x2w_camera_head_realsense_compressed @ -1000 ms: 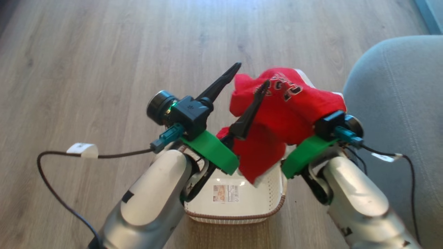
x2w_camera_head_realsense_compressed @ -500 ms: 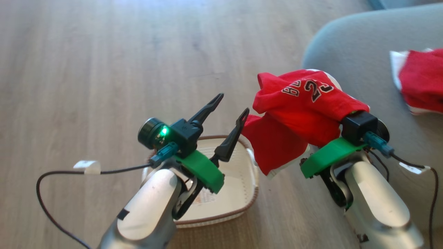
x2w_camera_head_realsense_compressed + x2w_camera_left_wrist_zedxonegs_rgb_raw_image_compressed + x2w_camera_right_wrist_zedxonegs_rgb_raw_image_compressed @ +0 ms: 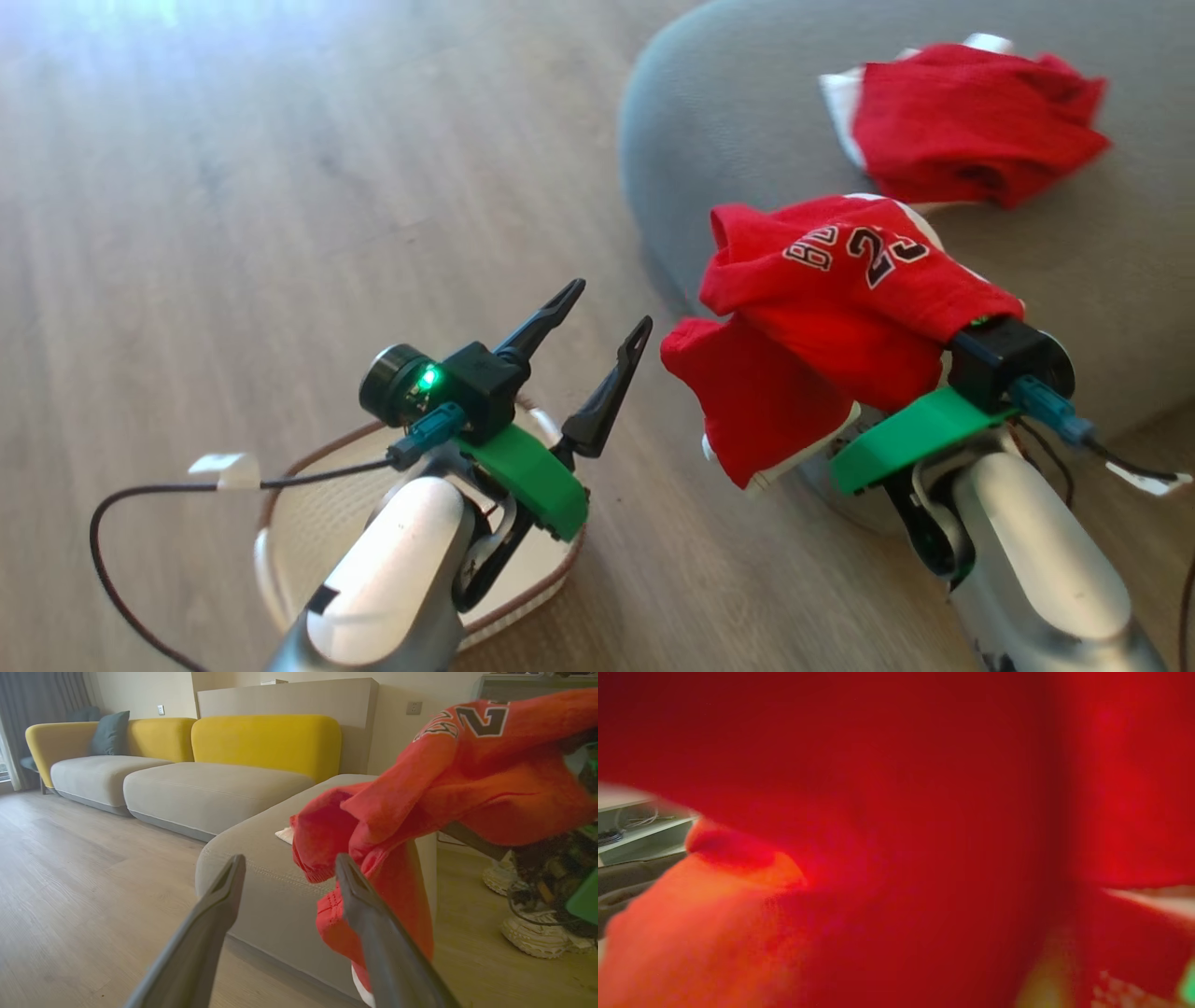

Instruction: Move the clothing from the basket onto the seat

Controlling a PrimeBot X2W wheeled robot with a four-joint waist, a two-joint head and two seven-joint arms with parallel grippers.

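Cream plastic basket (image 3: 322, 527): perforated and brown-rimmed, standing on the pale wooden floor (image 3: 233, 233) at lower left, partly behind the left forearm.
Left gripper (image 3: 611, 303): above the basket's far rim, long dark fingers spread wide and empty.
Right gripper (image 3: 997, 359): fingers buried under cloth; they pinch it.
Red jersey (image 3: 822, 317): printed "23", draped over the right gripper, hanging in the air at the seat's rounded edge.
Grey fabric seat (image 3: 728, 140): upper right, beyond the jersey.
Second red garment (image 3: 962, 121): white-trimmed and crumpled, lying on the seat, apart from the jersey.
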